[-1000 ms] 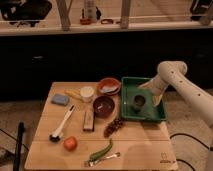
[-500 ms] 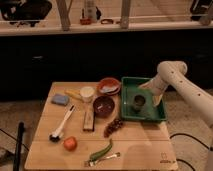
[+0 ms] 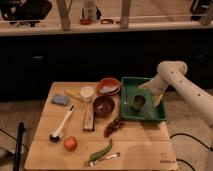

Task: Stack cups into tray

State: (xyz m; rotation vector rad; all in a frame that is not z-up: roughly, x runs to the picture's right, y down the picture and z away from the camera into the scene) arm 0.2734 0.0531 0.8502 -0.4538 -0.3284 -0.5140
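The green tray (image 3: pixel 148 116) lies on the right side of the wooden table. The dark olive-green cup (image 3: pixel 138 103) stands upright inside it, near the middle. The cream-white cup (image 3: pixel 87 93) stands on the table to the left of the tray, beside the orange bowl. My gripper (image 3: pixel 148 94) reaches down from the right over the tray, right next to the olive cup on its upper right side. The arm hides whether it touches the cup.
An orange bowl (image 3: pixel 109 86) and a dark red-brown bowl (image 3: pixel 104 106) sit just left of the tray. Grapes (image 3: pixel 114 126), a wooden block (image 3: pixel 88 120), a brush (image 3: pixel 61 126), a tomato (image 3: pixel 70 143), a green pepper (image 3: pixel 101 150) and a blue sponge (image 3: pixel 60 99) lie on the table.
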